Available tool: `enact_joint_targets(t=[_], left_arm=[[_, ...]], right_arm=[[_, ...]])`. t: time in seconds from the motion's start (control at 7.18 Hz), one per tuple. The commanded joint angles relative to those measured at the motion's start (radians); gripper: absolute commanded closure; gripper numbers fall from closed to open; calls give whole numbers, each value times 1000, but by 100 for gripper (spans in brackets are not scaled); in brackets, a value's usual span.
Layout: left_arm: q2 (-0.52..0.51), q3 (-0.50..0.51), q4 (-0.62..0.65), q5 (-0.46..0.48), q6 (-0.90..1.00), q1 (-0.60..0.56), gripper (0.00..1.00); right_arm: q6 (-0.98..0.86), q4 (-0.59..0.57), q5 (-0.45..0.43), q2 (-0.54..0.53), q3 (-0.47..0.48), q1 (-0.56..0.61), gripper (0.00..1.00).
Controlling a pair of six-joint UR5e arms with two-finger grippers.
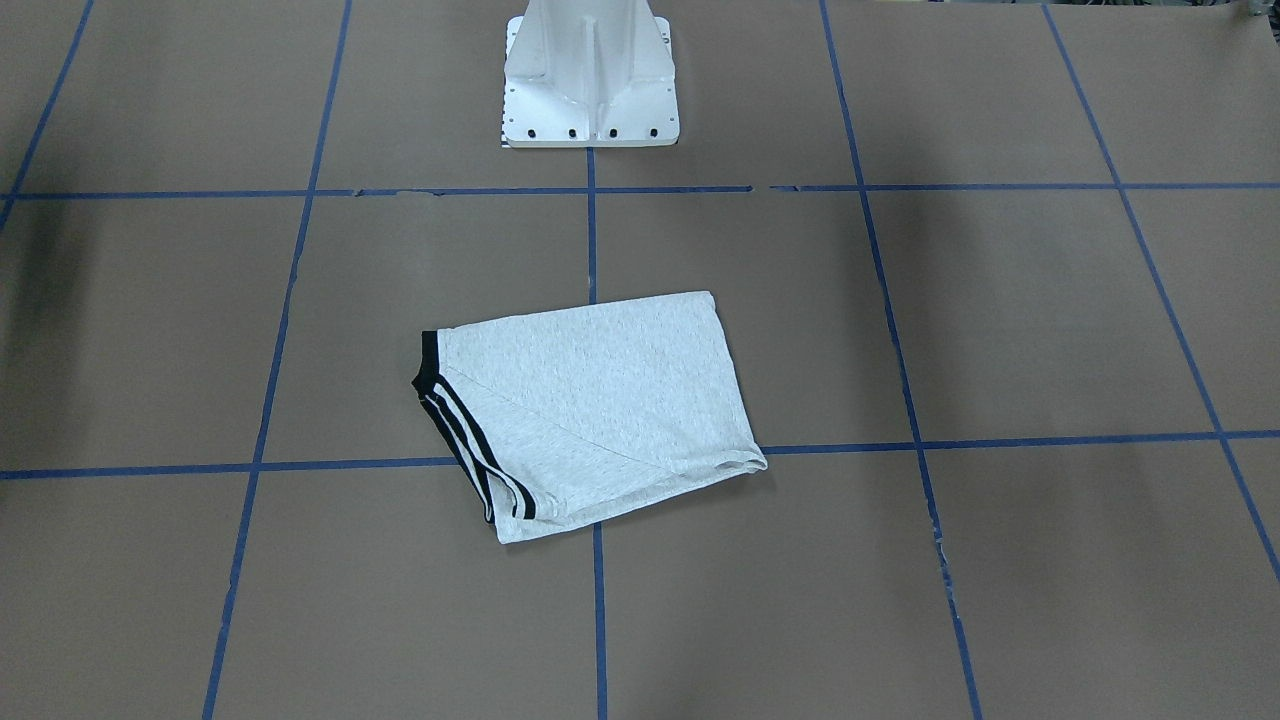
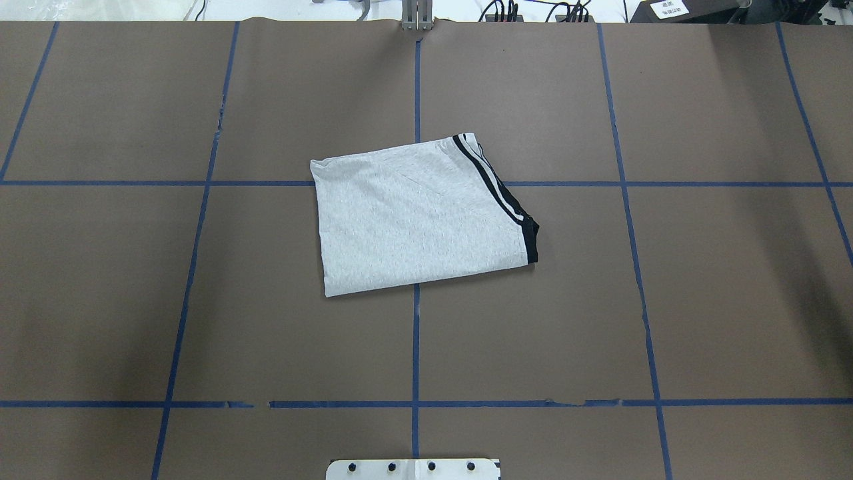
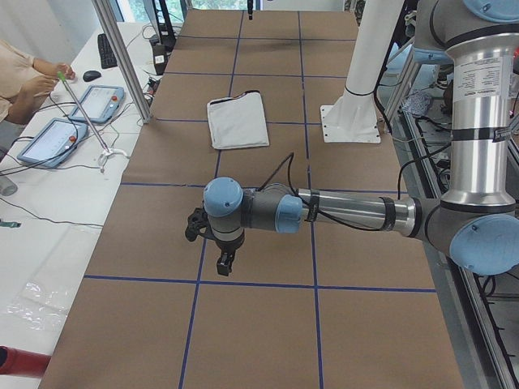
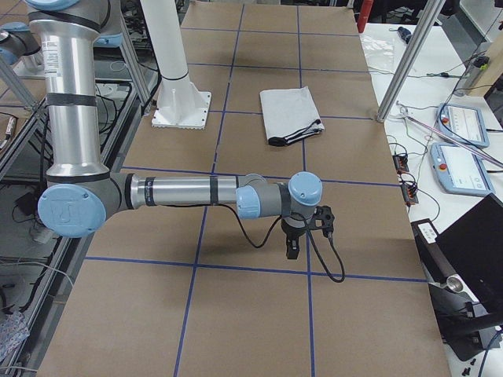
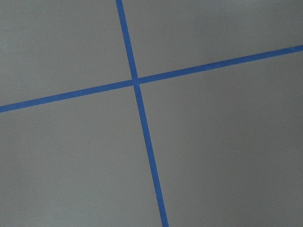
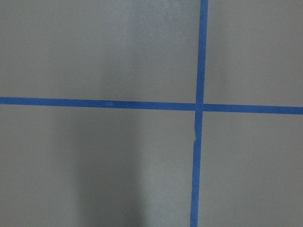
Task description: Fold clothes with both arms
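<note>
The light grey T-shirt (image 2: 420, 220) lies folded into a flat rectangle at the middle of the brown table, its black-and-white stripes along one edge (image 1: 470, 440). It also shows in the side views (image 3: 238, 121) (image 4: 289, 114). No print shows. My left gripper (image 3: 223, 263) hangs pointing down over bare table, far from the shirt towards the table's left end. My right gripper (image 4: 292, 250) hangs the same way towards the right end. Both show only in the side views, so I cannot tell whether they are open or shut. The wrist views show only brown paper and blue tape.
The white pedestal base (image 1: 590, 80) stands behind the shirt. Blue tape lines (image 2: 415, 333) grid the table. Slanted metal posts (image 3: 122, 57) (image 4: 405, 71) stand at the far table edge. Teach pendants (image 3: 49, 138) (image 4: 464, 126) and an operator's hand (image 3: 49, 77) lie on the side bench.
</note>
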Motion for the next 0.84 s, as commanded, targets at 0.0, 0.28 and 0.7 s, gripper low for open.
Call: enact_joint_targets(t=[0.0, 0.28, 0.7], left_arm=[[-34, 4, -20, 5, 3, -1, 0], [-41, 37, -23, 2, 4, 1, 0], [-51, 36, -26, -2, 8, 1, 0]], right_arm=[[3, 1, 3, -8, 5, 1, 0], [6, 3, 0, 6, 11, 2, 0], [8, 0, -6, -14, 21, 7, 0]])
